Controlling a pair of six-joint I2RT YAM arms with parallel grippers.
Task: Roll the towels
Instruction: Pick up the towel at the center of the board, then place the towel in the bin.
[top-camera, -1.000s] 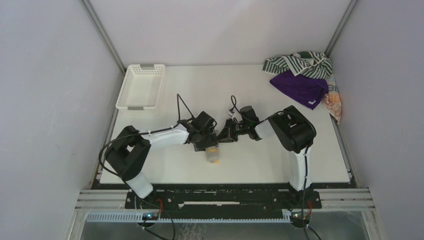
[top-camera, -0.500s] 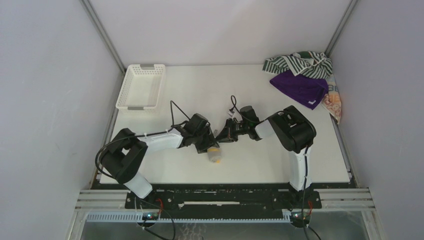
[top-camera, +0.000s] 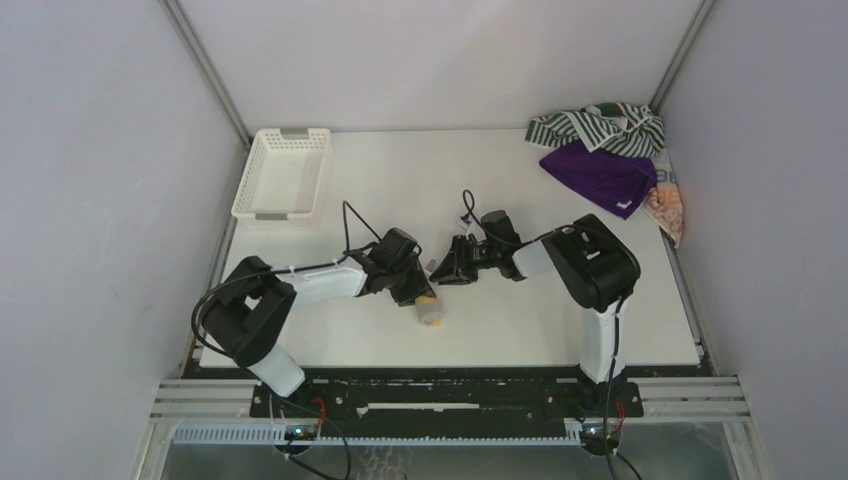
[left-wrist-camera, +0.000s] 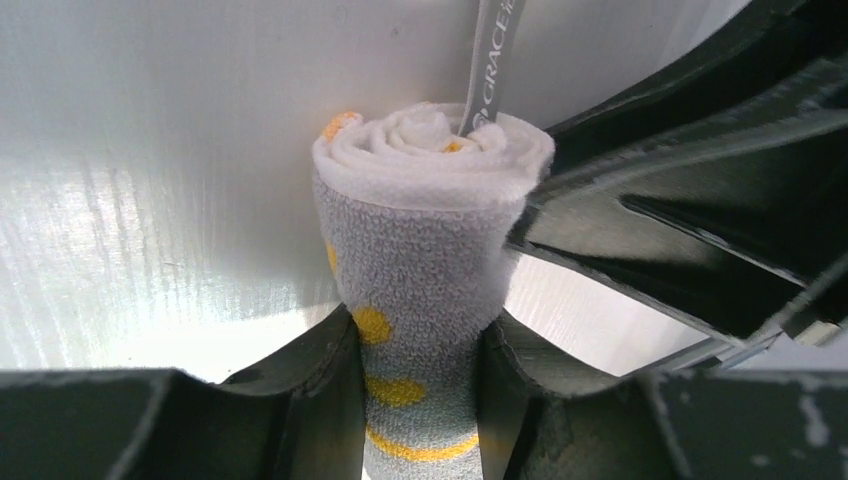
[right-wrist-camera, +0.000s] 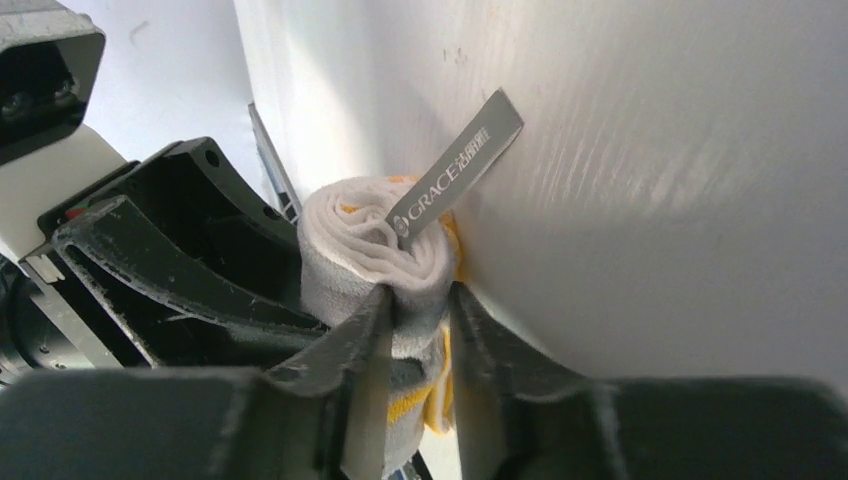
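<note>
Left wrist view: yellow-and-white towel, tight roll, lying near the centre of the table, toward 6 o'clock. Soft, light, likely springs open. Left gripper pinches its body; right gripper is opening beside the tagged end. Best hold: across the layers, mid-roll.

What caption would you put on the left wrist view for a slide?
Left gripper clamps the rolled towel, white with yellow dots, grey label poking from its spiral end.
</note>
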